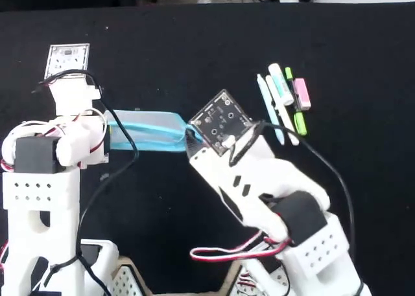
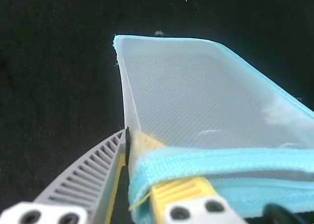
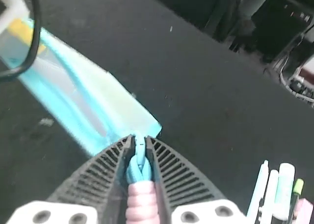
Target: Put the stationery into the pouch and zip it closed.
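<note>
Black cloth covers the table point(image 1: 194, 43). Above it the translucent pouch point(image 1: 149, 129) point(image 2: 196, 91) point(image 3: 88, 101) with light-blue zip edging is held between the arms. The left gripper point(image 1: 107, 137) point(image 2: 135, 140) is clamped on one end of the pouch. The right gripper point(image 1: 191, 135) point(image 3: 140, 143) pinches the blue zipper cord point(image 3: 139, 165) at the opposite end. The stationery point(image 1: 285, 102) point(image 3: 277, 189) lies bunched on the cloth, apart from the pouch on the right arm's side: pale pens point(image 1: 271, 105), a green highlighter point(image 1: 298, 118) and a pink eraser point(image 1: 302, 94).
</note>
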{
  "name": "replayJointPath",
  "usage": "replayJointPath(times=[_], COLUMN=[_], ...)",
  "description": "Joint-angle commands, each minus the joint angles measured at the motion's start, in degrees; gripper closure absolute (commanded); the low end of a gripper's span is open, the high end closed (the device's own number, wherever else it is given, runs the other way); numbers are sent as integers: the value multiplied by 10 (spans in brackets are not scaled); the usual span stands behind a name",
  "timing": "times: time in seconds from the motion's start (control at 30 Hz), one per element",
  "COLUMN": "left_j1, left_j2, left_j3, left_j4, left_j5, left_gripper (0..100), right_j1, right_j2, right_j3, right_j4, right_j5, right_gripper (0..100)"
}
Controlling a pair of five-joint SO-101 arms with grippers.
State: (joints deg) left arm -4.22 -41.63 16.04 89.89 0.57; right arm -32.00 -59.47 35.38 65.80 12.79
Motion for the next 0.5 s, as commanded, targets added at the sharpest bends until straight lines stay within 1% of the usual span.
replayJointPath(times=[0.0,0.07,0.17,0.23,0.33,0.47], left_j1=[-7,-7,-6,-6,-6,-3], left_j2=[-5,-5,-5,-5,-5,-5], left_j3=[-3,-2,-1,-1,-1,-1], left_j4=[-5,-5,-5,-5,-5,-5], left_j5=[17,26,28,27,27,27], left_gripper=[970,970,970,970,970,969], right_j1=[2,4,21,33,38,48], right_j2=[6,17,42,50,40,13], right_j3=[-59,-58,-51,-55,-58,-81], right_j4=[66,79,82,82,83,99], right_j5=[0,0,0,0,0,0], right_gripper=[920,907,955,966,942,878])
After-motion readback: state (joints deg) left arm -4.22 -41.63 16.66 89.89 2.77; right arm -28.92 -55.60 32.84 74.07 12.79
